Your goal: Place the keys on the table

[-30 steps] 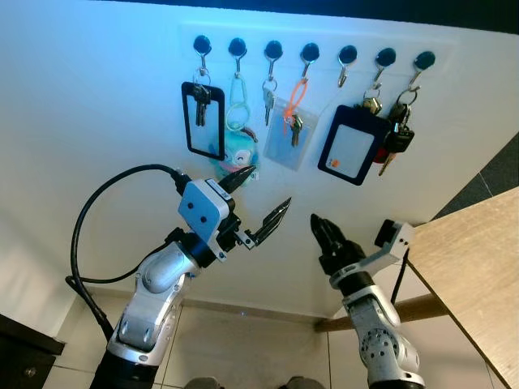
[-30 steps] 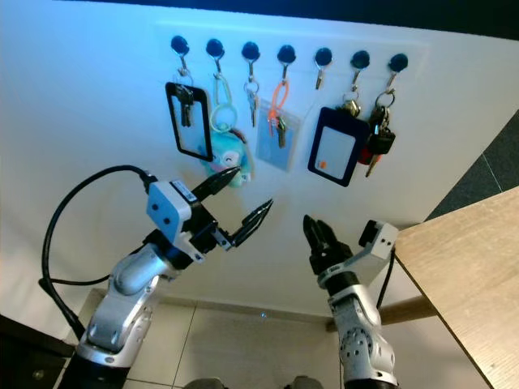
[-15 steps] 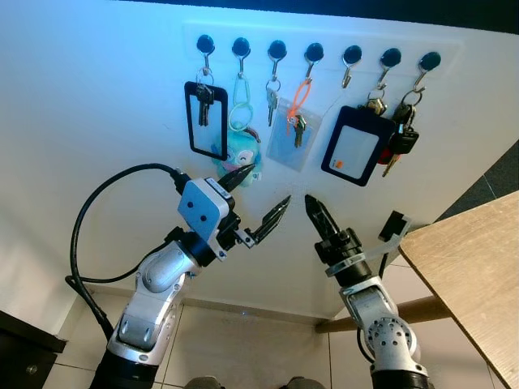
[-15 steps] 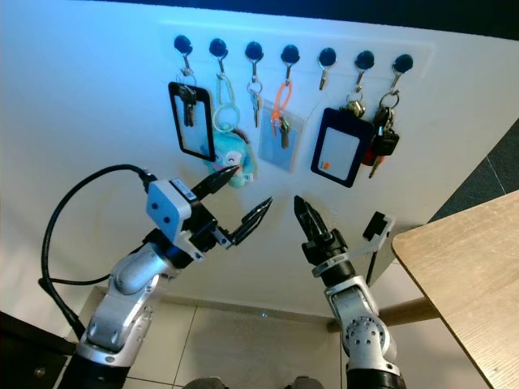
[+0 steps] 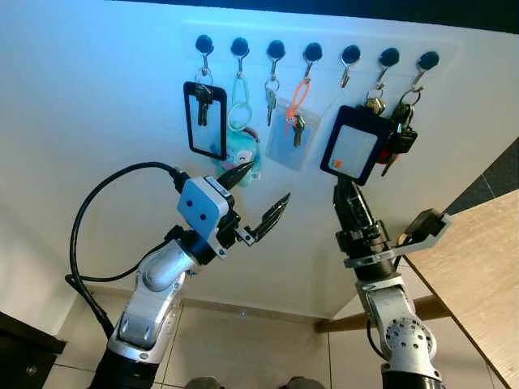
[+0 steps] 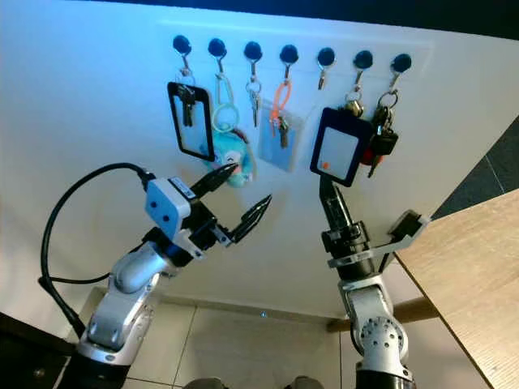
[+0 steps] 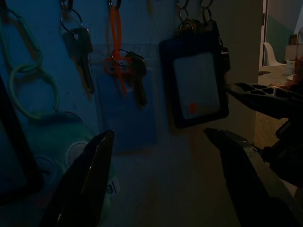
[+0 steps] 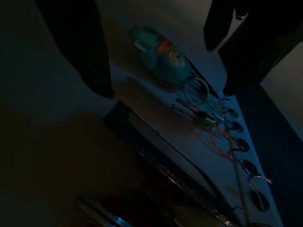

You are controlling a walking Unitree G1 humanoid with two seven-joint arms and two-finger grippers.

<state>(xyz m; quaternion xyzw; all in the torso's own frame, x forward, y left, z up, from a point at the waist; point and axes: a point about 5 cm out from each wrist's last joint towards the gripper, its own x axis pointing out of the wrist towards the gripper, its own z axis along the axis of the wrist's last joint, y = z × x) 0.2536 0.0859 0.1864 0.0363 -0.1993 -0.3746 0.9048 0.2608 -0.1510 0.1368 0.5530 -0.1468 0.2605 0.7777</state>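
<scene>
A: Step in hand, as I judge it: reaching for the bunch of metal keys with a black-and-red fob, which hangs from the last black wall hook, beside the black-framed card holder. Right tool points upward, tips just below that holder's lower edge. Whether its fingers are parted: cannot tell from the head views. It holds nothing.

B: Advice: steer toward the robot's right, past the holder, and close on the fob or ring, not the card. Lift up off the hook before pulling away.

A: Left tool is spread wide and empty, below the teal plush charm.

B: Obstacles: the holder overlaps the keys. Clear card sleeve with orange strap hangs nearby. Light wooden tabletop waits to the right.
</scene>
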